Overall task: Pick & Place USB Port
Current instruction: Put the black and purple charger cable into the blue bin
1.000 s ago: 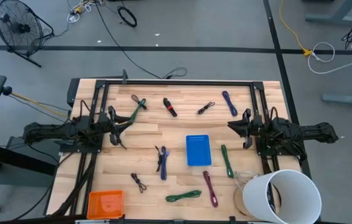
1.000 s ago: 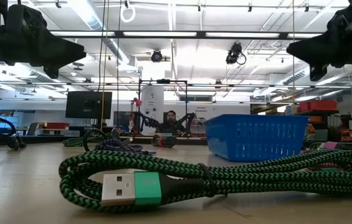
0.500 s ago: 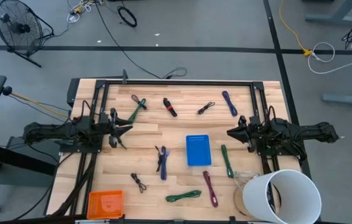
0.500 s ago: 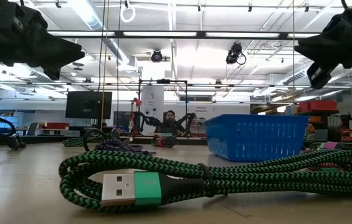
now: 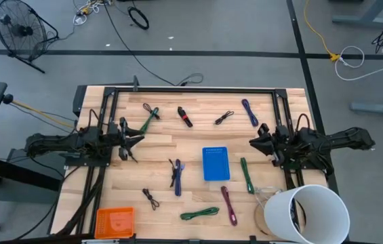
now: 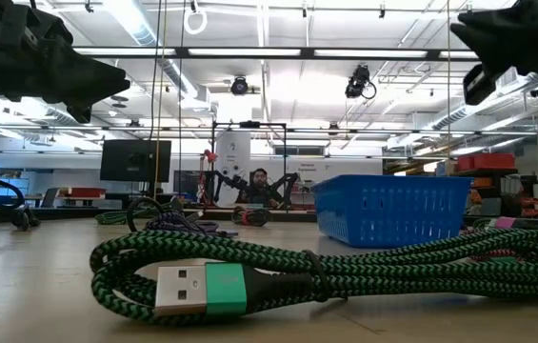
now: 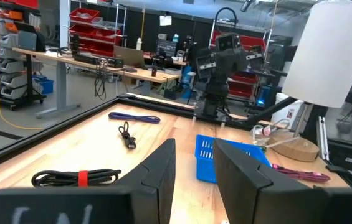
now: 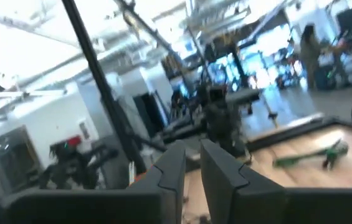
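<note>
Several USB cables lie loose on the wooden table. A green one [image 5: 199, 214] lies by the near edge, its plug [image 6: 192, 286] close to the low camera. Others are maroon [image 5: 229, 205], green [image 5: 246, 175], blue [image 5: 177, 176] and purple [image 5: 249, 112]. The blue basket [image 5: 215, 163] stands mid-table. My left gripper [image 5: 139, 139] hovers left of the basket, its fingers [image 7: 163, 174] a small gap apart. My right gripper [image 5: 253, 144] hovers right of it, fingers [image 8: 172, 165] nearly together, holding nothing.
An orange basket [image 5: 115, 221] sits at the near left corner and a white bucket [image 5: 306, 213] at the near right. Black cables [image 5: 151, 198] [image 5: 224, 118] and a black-red one [image 5: 185, 116] lie scattered. A dark frame [image 5: 191, 91] runs along the table's edges. A person [image 6: 262, 181] sits far behind.
My right gripper has risen and tipped upward, staying right of the blue basket. The cables and basket have kept their places.
</note>
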Tool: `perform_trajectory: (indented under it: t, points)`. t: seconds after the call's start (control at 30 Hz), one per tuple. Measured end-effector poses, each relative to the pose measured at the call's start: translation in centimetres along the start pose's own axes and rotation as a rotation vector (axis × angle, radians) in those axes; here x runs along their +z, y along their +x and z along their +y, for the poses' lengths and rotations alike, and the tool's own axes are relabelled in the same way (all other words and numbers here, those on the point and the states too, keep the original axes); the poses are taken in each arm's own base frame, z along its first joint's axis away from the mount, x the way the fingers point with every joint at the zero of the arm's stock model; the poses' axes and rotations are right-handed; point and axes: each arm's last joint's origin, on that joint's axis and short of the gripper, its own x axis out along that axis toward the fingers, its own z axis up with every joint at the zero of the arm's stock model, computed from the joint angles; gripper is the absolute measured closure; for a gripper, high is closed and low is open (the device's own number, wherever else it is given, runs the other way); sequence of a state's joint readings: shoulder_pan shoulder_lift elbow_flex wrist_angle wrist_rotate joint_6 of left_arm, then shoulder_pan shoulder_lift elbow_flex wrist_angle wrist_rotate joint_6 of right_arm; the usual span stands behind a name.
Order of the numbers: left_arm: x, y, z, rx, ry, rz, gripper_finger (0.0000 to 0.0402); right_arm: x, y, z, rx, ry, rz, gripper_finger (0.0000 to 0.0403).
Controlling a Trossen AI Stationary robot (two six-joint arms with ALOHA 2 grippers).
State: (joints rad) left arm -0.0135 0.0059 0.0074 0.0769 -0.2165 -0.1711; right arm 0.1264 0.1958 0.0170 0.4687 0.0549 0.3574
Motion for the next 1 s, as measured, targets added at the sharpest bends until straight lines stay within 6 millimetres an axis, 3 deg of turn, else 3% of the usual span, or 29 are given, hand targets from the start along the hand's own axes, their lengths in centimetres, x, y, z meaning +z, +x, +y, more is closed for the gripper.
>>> perform_trajectory:
  t: [0.13,0.3,0.53,0.67,0.73,0.87,1.0]
  points:
    - [0.0,0.0,0.0,-0.003,0.0,0.0,0.0289,0.8,0.0,0.1,-0.031,-0.021,-0.093,0.0349]
    - [0.1,0.0,0.0,-0.004,-0.001,-0.006,0.0289,2.0,-0.3,-0.1,-0.204,-0.104,-0.259,0.0349]
    - [0.1,0.0,0.3,0.091,0.001,-0.024,0.0289,2.5,0.0,-1.1,-0.528,-0.31,-0.227,0.0349]
    - [0.2,0.0,0.4,0.139,0.0,-0.033,0.0289,4.4,1.3,-1.3,-0.672,-0.352,-0.06,0.0349]
    - [0.2,0.0,0.4,0.157,-0.002,-0.043,0.0289,5.1,1.9,-1.9,-0.845,-0.359,0.096,0.0349]
    - [0.3,0.0,0.5,0.182,0.016,-0.046,0.0289,5.5,2.5,-3.6,-1.151,-0.408,0.351,0.0349]
    - [0.2,-0.1,0.5,0.186,0.029,-0.045,0.0289,4.8,3.5,-5.2,-1.222,-0.454,0.521,0.0349]
